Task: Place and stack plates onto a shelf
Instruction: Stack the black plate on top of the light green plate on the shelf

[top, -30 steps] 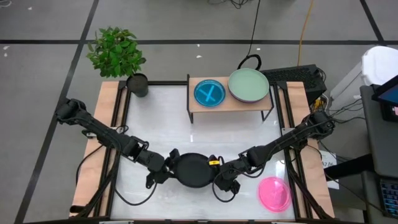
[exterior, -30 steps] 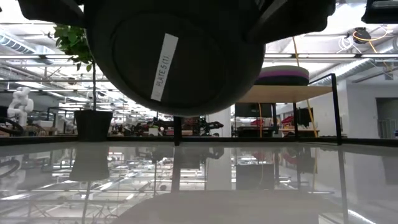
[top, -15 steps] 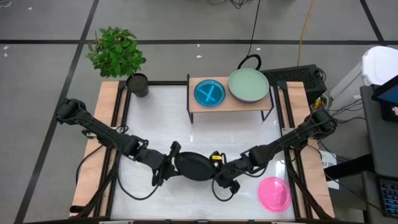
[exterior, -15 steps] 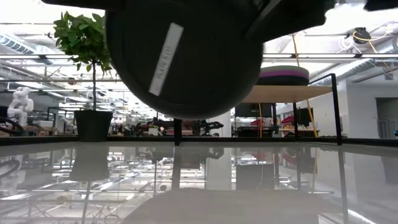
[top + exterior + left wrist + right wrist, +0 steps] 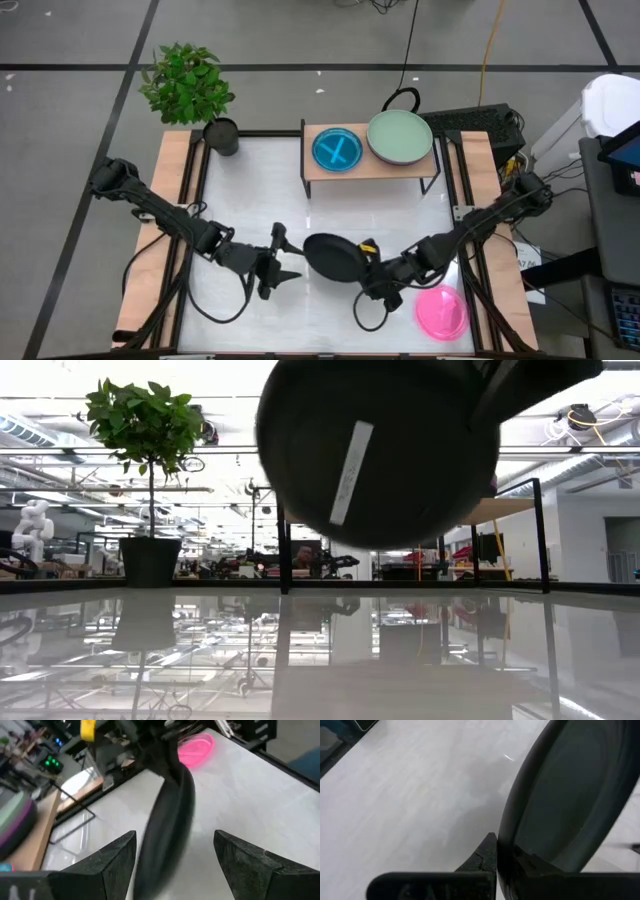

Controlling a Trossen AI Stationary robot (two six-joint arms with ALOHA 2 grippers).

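A black plate [image 5: 335, 257] hangs above the table's near middle, its labelled underside [image 5: 380, 455] turned toward the near edge. My right gripper [image 5: 368, 264] is shut on its right rim. My left gripper [image 5: 280, 260] stands open just left of the plate, one finger on each side of its edge [image 5: 170, 825], touching nothing. The shelf [image 5: 370, 168] stands at the far edge, with a cyan plate [image 5: 337, 150] and a sage green plate [image 5: 400, 137] on its wood top. A pink plate [image 5: 440, 310] lies flat on the table at the near right. My right gripper pinches the black plate's rim [image 5: 507, 851] between its two fingers, one finger [image 5: 487, 851] on the outer face and the other hidden behind the plate. The fingers come down at a slant from the table's right. The plate is lifted clear of the table and tilted steeply.
A potted plant [image 5: 222, 135] stands at the table's far left corner. Wooden side strips [image 5: 172, 210] run along both table sides. Cables and a dark box [image 5: 480, 120] lie beyond the shelf's right end.
My left gripper has opened and let go of the black plate's left rim. My right gripper has carried the plate toward the table's right edge and a little toward the shelf, and the plate has tipped up further.
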